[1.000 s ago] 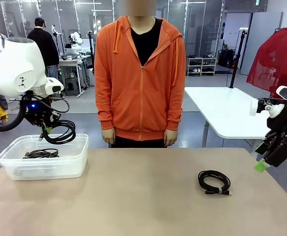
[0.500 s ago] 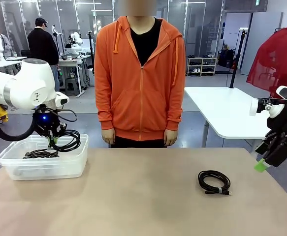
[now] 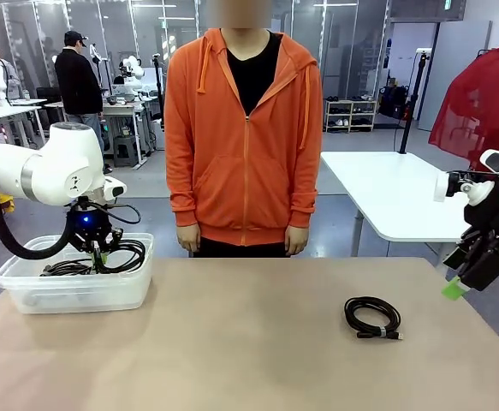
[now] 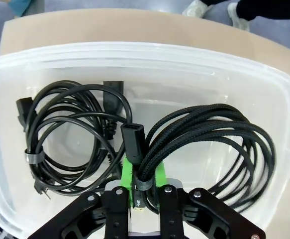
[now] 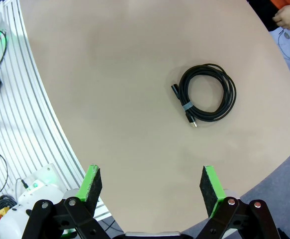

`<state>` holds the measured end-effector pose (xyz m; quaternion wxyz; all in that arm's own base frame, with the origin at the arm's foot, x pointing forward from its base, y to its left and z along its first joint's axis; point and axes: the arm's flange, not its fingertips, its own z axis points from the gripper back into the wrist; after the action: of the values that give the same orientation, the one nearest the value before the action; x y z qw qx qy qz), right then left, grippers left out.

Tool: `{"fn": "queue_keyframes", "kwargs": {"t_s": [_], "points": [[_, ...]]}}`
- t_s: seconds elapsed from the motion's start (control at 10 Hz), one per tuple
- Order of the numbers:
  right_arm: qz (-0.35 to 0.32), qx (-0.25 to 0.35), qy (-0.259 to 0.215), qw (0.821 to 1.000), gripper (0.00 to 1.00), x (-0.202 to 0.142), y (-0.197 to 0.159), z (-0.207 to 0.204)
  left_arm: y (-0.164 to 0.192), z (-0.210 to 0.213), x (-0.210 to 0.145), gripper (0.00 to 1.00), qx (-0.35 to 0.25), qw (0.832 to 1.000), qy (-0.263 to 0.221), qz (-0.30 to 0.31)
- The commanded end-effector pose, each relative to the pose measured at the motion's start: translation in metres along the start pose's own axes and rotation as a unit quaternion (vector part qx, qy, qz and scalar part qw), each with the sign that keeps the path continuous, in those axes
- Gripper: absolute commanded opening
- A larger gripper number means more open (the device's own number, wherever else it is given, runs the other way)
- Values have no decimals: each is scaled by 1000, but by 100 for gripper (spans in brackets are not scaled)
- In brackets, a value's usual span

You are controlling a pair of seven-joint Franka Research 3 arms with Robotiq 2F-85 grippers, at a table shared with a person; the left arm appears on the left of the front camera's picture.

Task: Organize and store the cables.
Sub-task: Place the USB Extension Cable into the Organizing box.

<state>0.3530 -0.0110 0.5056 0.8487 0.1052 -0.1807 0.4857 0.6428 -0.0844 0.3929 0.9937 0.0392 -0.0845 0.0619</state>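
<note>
A clear plastic bin (image 3: 76, 293) stands at the table's left. My left gripper (image 3: 100, 254) reaches down into it, shut on a braided black cable coil (image 3: 127, 254). The left wrist view has that braided coil (image 4: 224, 144) pinched at its tie between the green pads of my left gripper (image 4: 141, 175), low inside the bin (image 4: 184, 64). Beside it lies a smooth black power cable coil (image 4: 70, 134) with plugs. Another black cable coil (image 3: 372, 316) rests on the table's right half. My right gripper (image 3: 454, 287) hovers open off the right edge, and the coil (image 5: 207, 92) lies ahead of its fingers (image 5: 149, 185).
A person in an orange hoodie (image 3: 243, 137) stands at the far side with both hands hanging down. The tan table (image 3: 249, 360) is bare across its middle. A white table (image 3: 395, 193) stands behind on the right.
My left arm has swung right and come down, carrying the braided coil from above the bin's rim into the bin. The right arm and the coil on the table have not moved.
</note>
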Motion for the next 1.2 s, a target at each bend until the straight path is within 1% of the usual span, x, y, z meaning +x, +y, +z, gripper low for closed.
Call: {"fn": "queue_keyframes", "kwargs": {"t_s": [0.0, 0.1, 0.2, 0.3, 0.4, 0.5, 0.6, 0.7, 0.8, 0.9, 1.0, 1.1], "points": [[-11, -2, 1, 1000, 100, 2, 1, 1, -1, -3, 5, 29, -19, 1000, 2, 5], [-11, -2, 1, 1000, 100, 2, 1, 1, -1, -6, 5, 38, -17, 1000, 4, 1], [-11, -2, 1, 1000, 100, 2, 1, 1, -1, -5, 4, 43, -17, 1000, 2, 2], [-11, -2, 1, 1000, 100, 2, 1, 1, 0, -2, 3, 52, -18, 1000, -1, 1], [-11, -2, 1, 1000, 100, 2, 1, 1, 0, 2, 2, 57, -19, 1000, -2, 0], [-11, -2, 1, 1000, 100, 2, 1, 1, 1, 6, -1, 66, -17, 1000, -4, -3], [-11, -2, 1, 1000, 100, 2, 1, 1, 2, 8, -3, 70, -6, 1000, -3, -6], [-11, -2, 1, 1000, 100, 2, 1, 1, 4, 11, -7, 78, -15, 1000, -4, -10], [-11, -2, 1, 1000, 100, 2, 1, 1, 4, 16, -12, 82, -30, 999, -7, -12], [-11, -2, 1, 1000, 100, 2, 1, 1, 5, 22, -19, 90, -39, 999, -13, -16], [-11, -2, 1, 1000, 100, 2, 1, 1, 8, 31, -30, 94, -45, 999, -15, -4], [-11, -2, 1, 1000, 100, 2, 1, 1, -1, 19, -4, 94, -19, 1000, -6, -6]]}}
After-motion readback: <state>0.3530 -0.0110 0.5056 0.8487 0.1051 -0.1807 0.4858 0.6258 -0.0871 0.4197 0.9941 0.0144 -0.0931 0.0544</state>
